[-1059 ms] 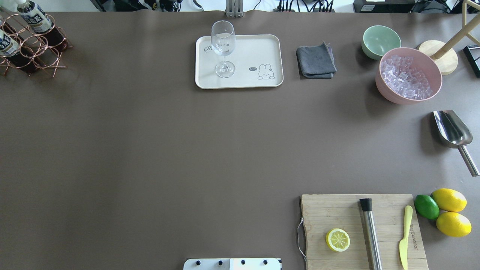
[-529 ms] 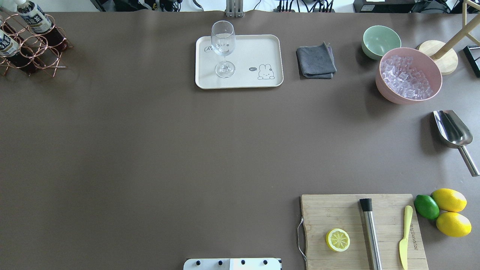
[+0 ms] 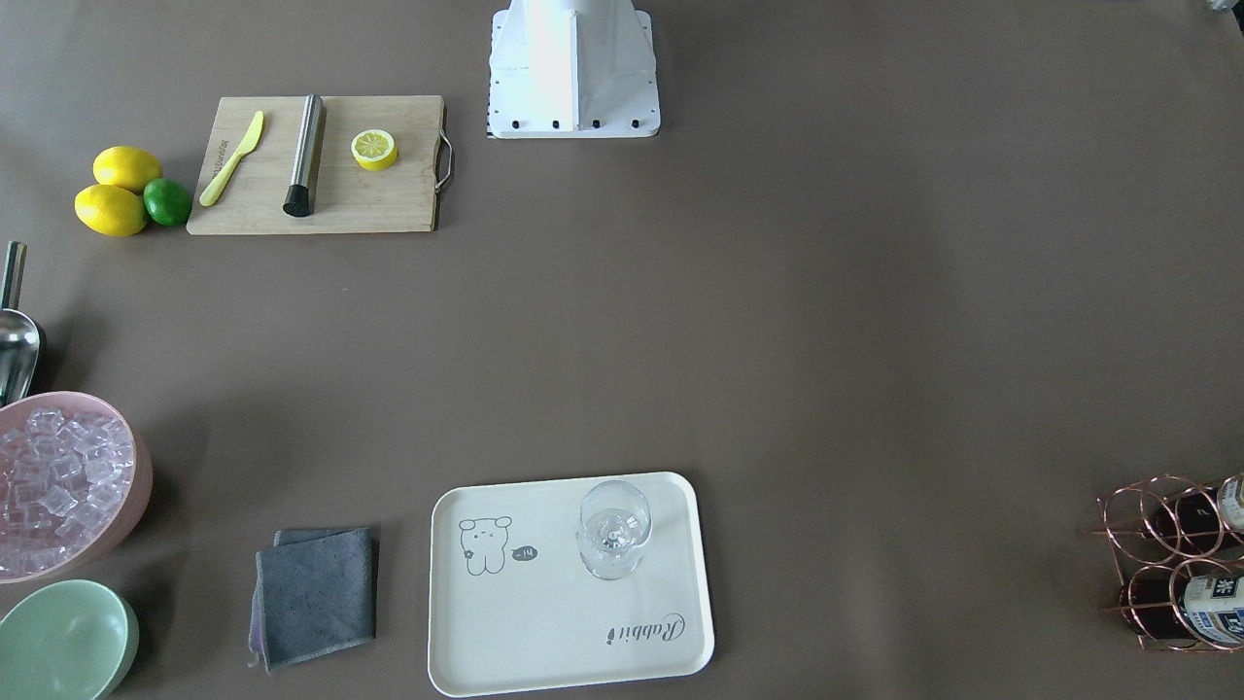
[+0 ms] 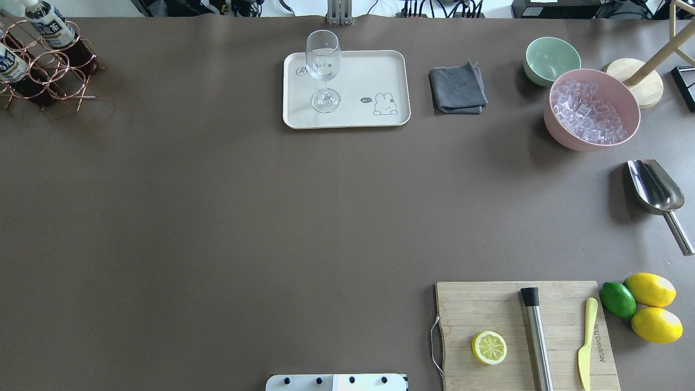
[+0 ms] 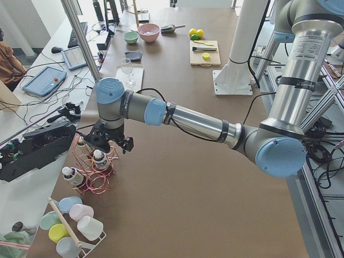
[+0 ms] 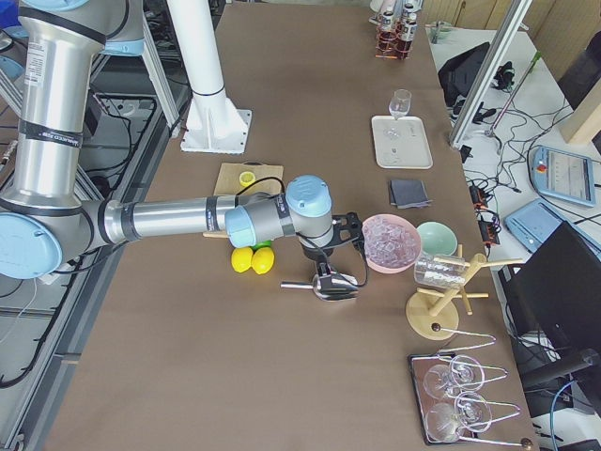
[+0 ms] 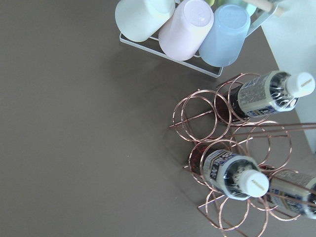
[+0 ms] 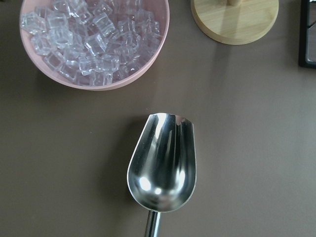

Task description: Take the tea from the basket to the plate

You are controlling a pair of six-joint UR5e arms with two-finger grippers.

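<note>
Tea sits in the basket, three bottles in its rings, well apart from the plate. Left gripper hovers right over them, and right gripper hangs above the scoop. Both are spread open.

Brown table (cluttered side desks)

Wine glass upright; grey cloth near mint bowl; ice in pink bowl; steel scoop nearby
</note>
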